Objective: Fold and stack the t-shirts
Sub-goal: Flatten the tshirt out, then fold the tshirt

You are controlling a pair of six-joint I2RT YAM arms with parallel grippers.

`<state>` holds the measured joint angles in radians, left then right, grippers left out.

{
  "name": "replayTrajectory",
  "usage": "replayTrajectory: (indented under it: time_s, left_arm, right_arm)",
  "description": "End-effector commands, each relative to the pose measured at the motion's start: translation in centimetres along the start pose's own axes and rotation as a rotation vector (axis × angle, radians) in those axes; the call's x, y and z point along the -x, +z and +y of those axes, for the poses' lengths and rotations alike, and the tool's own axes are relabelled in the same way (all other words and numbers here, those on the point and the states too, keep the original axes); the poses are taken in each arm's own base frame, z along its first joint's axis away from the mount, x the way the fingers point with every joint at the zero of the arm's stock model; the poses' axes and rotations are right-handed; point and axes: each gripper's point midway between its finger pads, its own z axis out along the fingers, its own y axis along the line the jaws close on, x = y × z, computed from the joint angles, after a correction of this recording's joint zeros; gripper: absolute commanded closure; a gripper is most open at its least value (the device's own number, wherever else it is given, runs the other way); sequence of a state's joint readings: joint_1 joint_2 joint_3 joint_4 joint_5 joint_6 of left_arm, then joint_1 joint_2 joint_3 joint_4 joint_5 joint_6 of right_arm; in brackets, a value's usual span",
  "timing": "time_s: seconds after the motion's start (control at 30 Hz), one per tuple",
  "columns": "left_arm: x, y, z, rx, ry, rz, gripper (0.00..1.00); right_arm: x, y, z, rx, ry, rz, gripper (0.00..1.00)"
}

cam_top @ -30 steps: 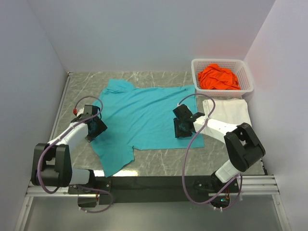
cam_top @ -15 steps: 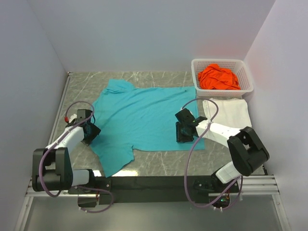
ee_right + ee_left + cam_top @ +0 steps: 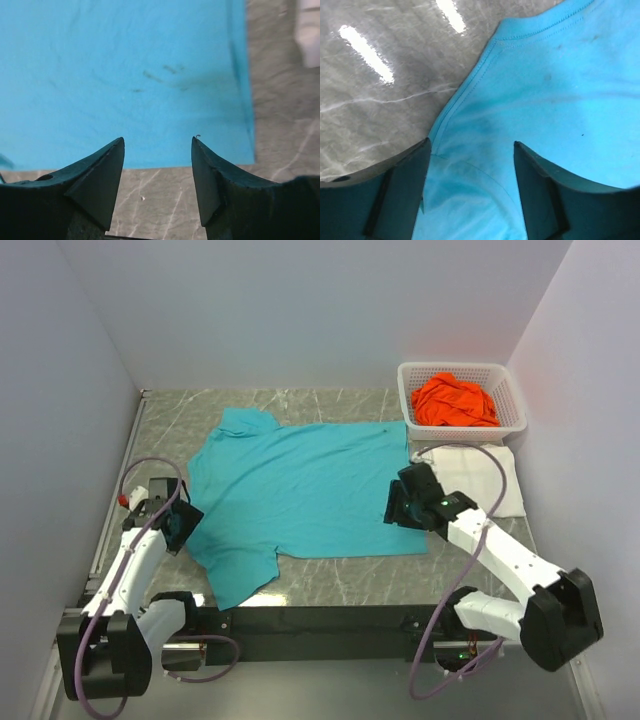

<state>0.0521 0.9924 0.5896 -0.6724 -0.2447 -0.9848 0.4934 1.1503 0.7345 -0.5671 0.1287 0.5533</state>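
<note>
Teal t-shirt (image 3: 300, 490) spread flat, white t-shirt (image 3: 490, 485) folded at its right, orange t-shirt (image 3: 455, 402) crumpled behind that

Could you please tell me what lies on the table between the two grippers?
The teal t-shirt, spread flat, fills the stretch between the left gripper and the right gripper; the top view shows it.

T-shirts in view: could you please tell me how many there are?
3: teal t-shirt spread across mid-table; white t-shirt folded at its right; orange t-shirt bunched in the basket, which may hide more.
</note>
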Motion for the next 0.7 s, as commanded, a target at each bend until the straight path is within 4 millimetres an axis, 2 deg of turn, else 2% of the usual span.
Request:
replayTrajectory:
  time_s: [0.0, 0.07, 0.23, 0.5, 0.67]
  left_arm:
    - [0.1, -0.3, 1.0, 0.041, -0.050, -0.014, 0.30]
    - [-0.6, 0.4, 1.5, 0.057, -0.062, 0.000, 0.36]
    - [-1.9, 1.3, 2.0, 0.088, -0.058, 0.054, 0.42]
    - [-2.3, 2.2, 2.3, 0.128, -0.020, 0.077, 0.50]
    - [-3.4, 2.9, 2.4, 0.142, 0.009, 0.132, 0.62]
  right_arm:
    - [1.6, -1.0, -1.8, -0.033, 0.100, -0.050, 0.37]
    - [1.8, -1.0, -3.7, -0.051, 0.178, -0.056, 0.35]
    - [2.0, -0.9, -5.2, -0.030, 0.269, -0.077, 0.36]
    - [1.8, -0.4, -7.5, -0.090, 0.335, -0.081, 0.38]
    - [0.8, 0.2, -8.7, -0.136, 0.375, -0.054, 0.40]
